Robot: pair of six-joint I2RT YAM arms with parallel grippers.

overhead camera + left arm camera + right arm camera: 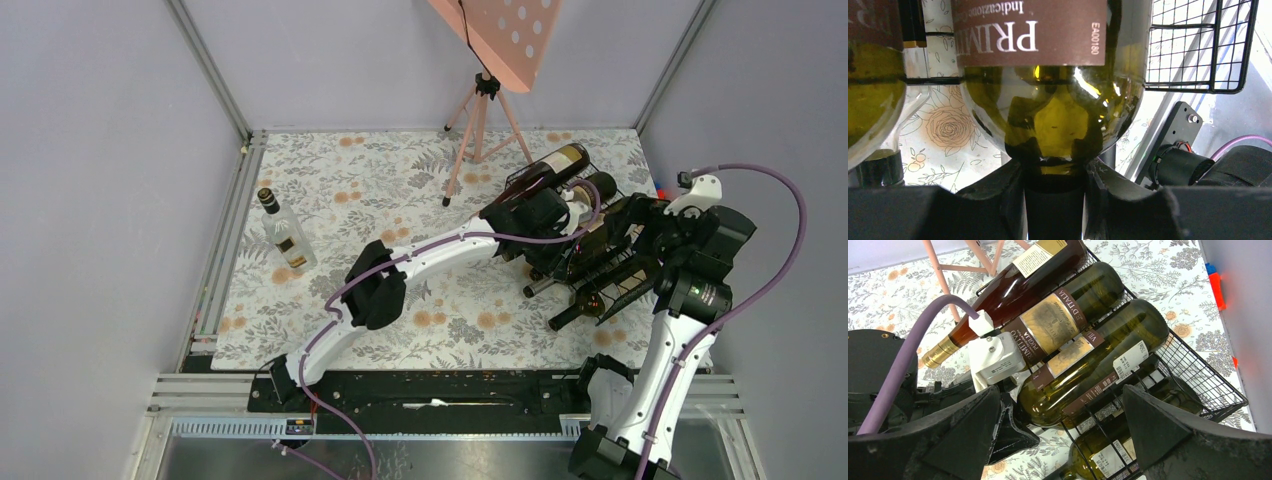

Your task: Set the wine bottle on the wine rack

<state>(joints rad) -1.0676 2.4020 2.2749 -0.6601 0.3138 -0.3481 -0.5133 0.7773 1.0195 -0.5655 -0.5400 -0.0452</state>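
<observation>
Plainly, the wine bottle [1063, 315] lies on the wine rack [1208, 385], base toward the rack's back, neck jutting past its front, clamped in the left jaws; right jaws gape open.

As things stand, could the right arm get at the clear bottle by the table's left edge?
Probably not: the clear bottle stands far across the table, with the left arm stretched across the way.
</observation>
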